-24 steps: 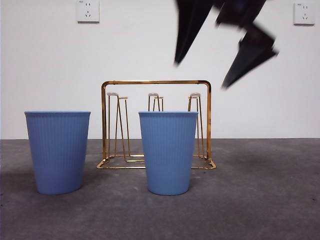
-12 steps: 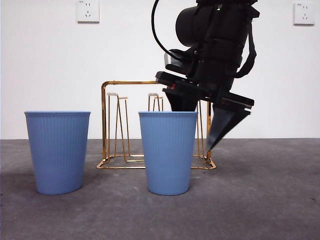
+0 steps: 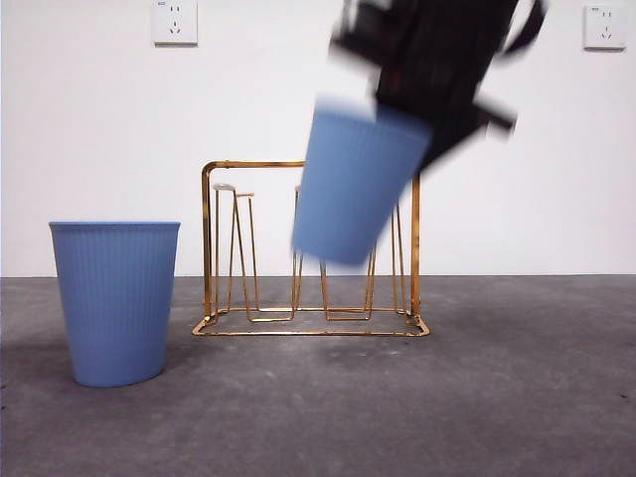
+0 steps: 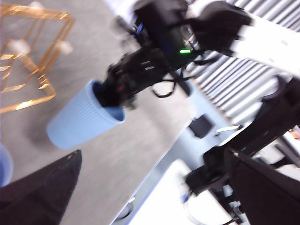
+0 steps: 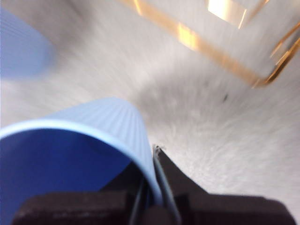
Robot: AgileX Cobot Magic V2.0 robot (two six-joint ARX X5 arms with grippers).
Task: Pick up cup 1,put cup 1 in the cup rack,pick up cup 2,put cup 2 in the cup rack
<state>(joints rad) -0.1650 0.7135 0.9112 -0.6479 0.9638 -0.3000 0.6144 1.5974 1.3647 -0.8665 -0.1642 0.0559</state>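
The right gripper point(image 5: 151, 187) has its jaws pinched on the rim of a blue ribbed cup point(image 3: 354, 179), one jaw inside the mouth and one against the outer wall. The lifted cup hangs tilted in the air, clear of the grey worktop point(image 3: 497, 397), in front of the upper part of the cup rack point(image 3: 412, 248); from the right wrist its inside looks bare blue, though only part of it shows. The rack's gold wire frame stands on the worktop with nothing on its white-tipped prongs point(image 3: 225, 188). A second blue cup point(image 3: 115, 301) stands upright on the worktop, apart from the rack. The left gripper point(image 4: 150, 187) waits off to the side, jaws spread wide with nothing between them.
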